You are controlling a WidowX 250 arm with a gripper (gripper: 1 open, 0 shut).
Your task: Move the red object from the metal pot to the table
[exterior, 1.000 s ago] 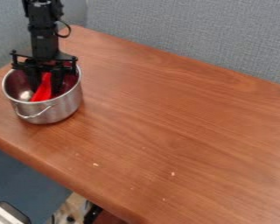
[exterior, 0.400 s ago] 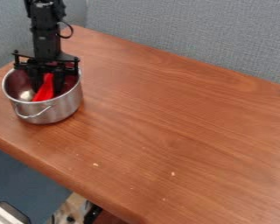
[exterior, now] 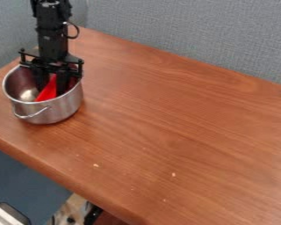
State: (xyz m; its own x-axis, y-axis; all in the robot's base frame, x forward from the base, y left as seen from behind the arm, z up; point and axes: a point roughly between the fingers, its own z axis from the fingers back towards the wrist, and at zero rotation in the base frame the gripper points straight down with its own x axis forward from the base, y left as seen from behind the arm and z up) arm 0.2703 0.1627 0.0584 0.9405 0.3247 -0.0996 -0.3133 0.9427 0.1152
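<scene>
The black metal pincer (exterior: 52, 77) is squeezed on the long red block (exterior: 46, 89) inside the round silver pot (exterior: 45, 109). It looks like pick-up time; next, lift it over the rim, then to the brown wooden table (exterior: 178, 132).

This looks like a lab or a workroom corner rather than a lived-in kitchen — the black robot arm (exterior: 52, 26) at eleven o'clock, reaching over the wood-grain table (exterior: 184, 132), says as much. Behind the table, from eleven round to three o'clock, stands a grey, fabric-like partition (exterior: 196, 35), the sort seen in offices. At seven o'clock, past the table's edge, is a plain blue-grey surface (exterior: 25, 185), and a dark cable (exterior: 11, 209) curves near the bottom corner — perhaps wiring, though that patch is too small to read well. The steel pot (exterior: 43, 110) at ten o'clock is the one kitchen-like touch.
</scene>
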